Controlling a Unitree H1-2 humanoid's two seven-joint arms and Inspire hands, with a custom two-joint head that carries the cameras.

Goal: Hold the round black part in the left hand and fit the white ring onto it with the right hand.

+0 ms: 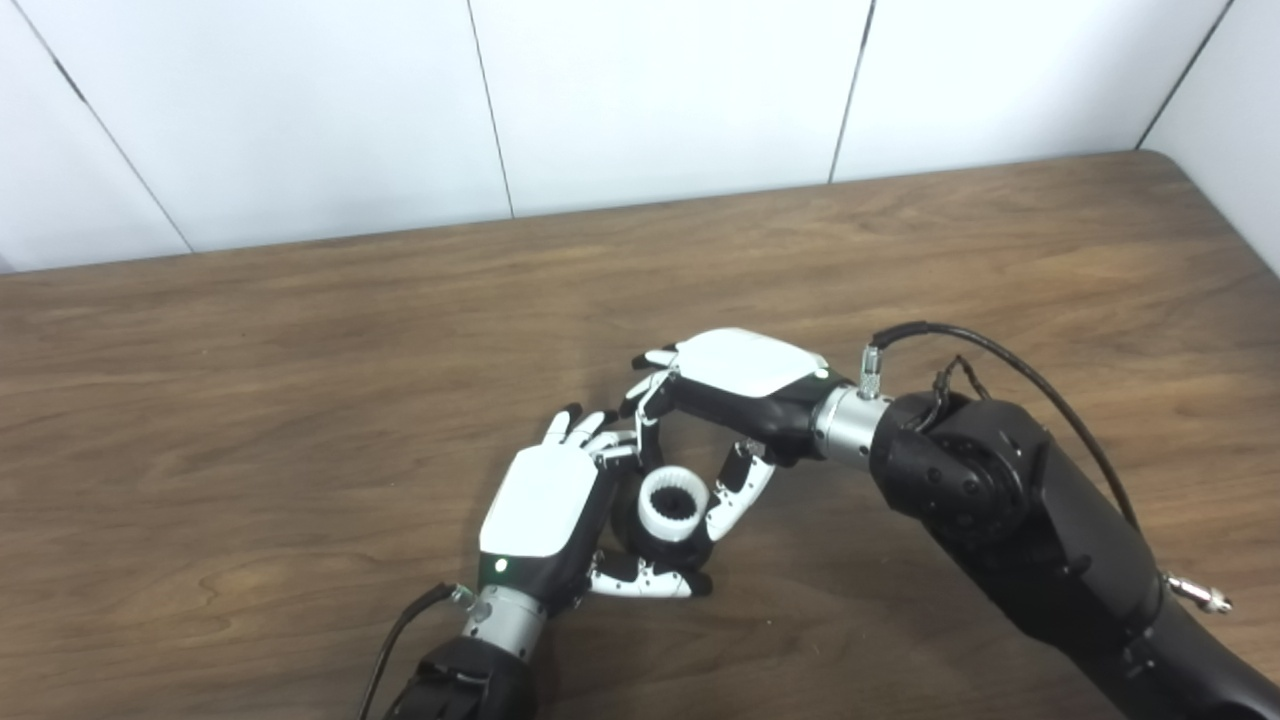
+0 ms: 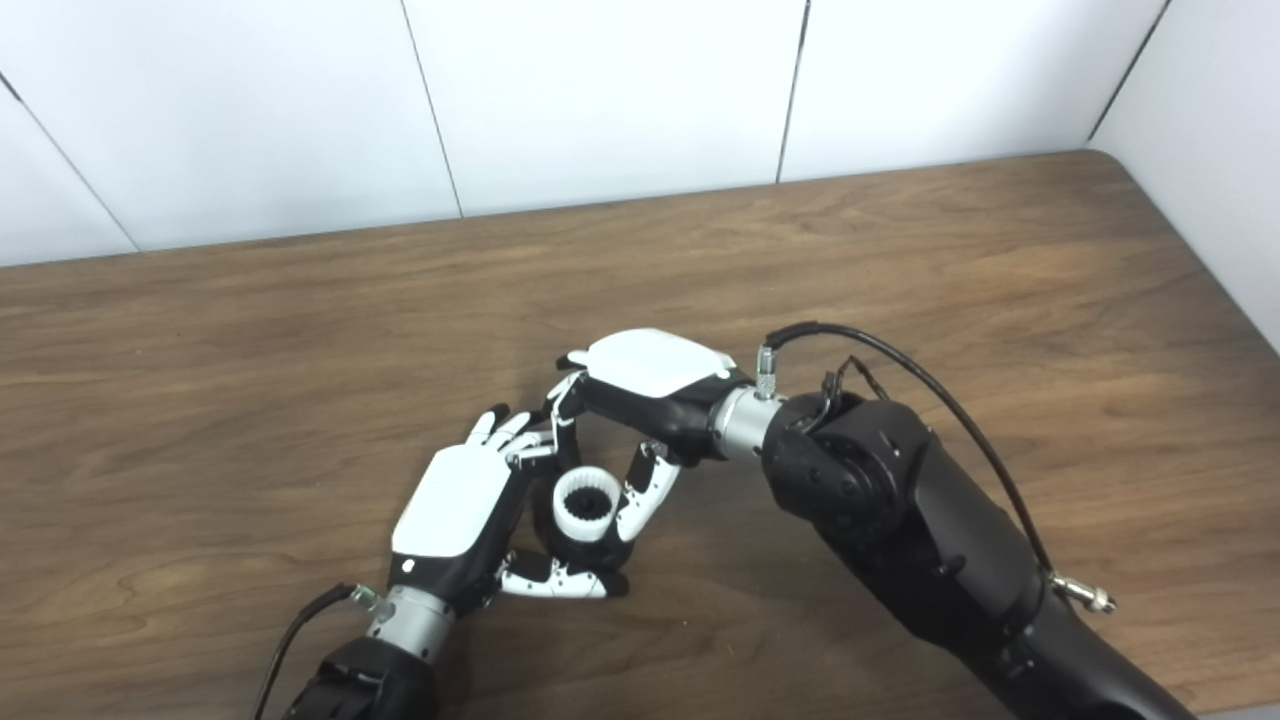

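White toothed plastic ring (image 1: 673, 505) sits on the round black part (image 1: 640, 535), cupped in the left hand (image 1: 545, 510). Right hand (image 1: 735, 385) fingers pinch the ring's sides. I'd press straight down, evenly, no tilting, keeping the left clamp firm.

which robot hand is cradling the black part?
The left robot hand: it wraps the round black part carrying the white ring. The right robot hand reaches in from above with its fingers at the ring.

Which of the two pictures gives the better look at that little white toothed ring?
The left eye view, narrowly: the white ring appears a bit larger there, its inner teeth easier to see. The right eye view shows the same ring between both hands, slightly smaller.
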